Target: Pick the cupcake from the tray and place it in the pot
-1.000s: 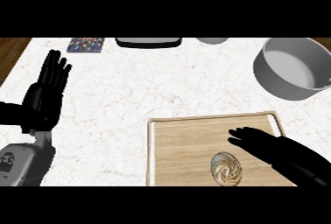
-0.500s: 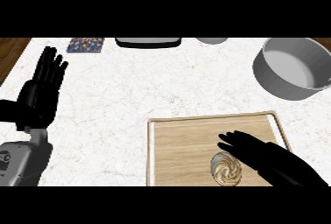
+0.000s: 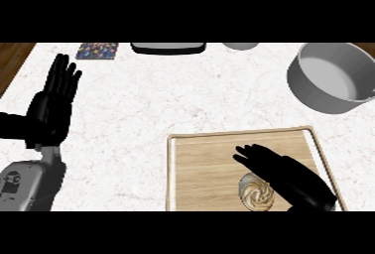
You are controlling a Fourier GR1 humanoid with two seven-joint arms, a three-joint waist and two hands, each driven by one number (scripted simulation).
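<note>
Hovering the right hand (image 3: pixel 289 178) over the tray (image 3: pixel 212 163), fingers (image 3: pixel 250 154) stretched out straight and a bit spread, not clamped on anything. Sitting under and just left of that palm: the cupcake (image 3: pixel 256 192), swirl top showing, down near the tray's front edge and partly covered by the hand. Resting the left hand (image 3: pixel 51 106) open at the left side of the desk (image 3: pixel 168 99), fingers up, well apart from everything. Waiting up at the far right: the pot (image 3: pixel 333 77), just beyond the tray's back right corner, mouth open. Looking like the reach-and-grasp step, nothing picked yet. Worth worrying about from here: closing down from this angle with the palm sitting off to the right of the cupcake, so probably nudging it sideways or tipping it instead of wrapping round it. Also squashing the swirl if coming straight down on top. Also hard to judge the actual height of the hand over the cupcake from this steep view, so possibly closing on air. Later on, clipping the pot's near wall on the carry if not lifting high enough.
</note>
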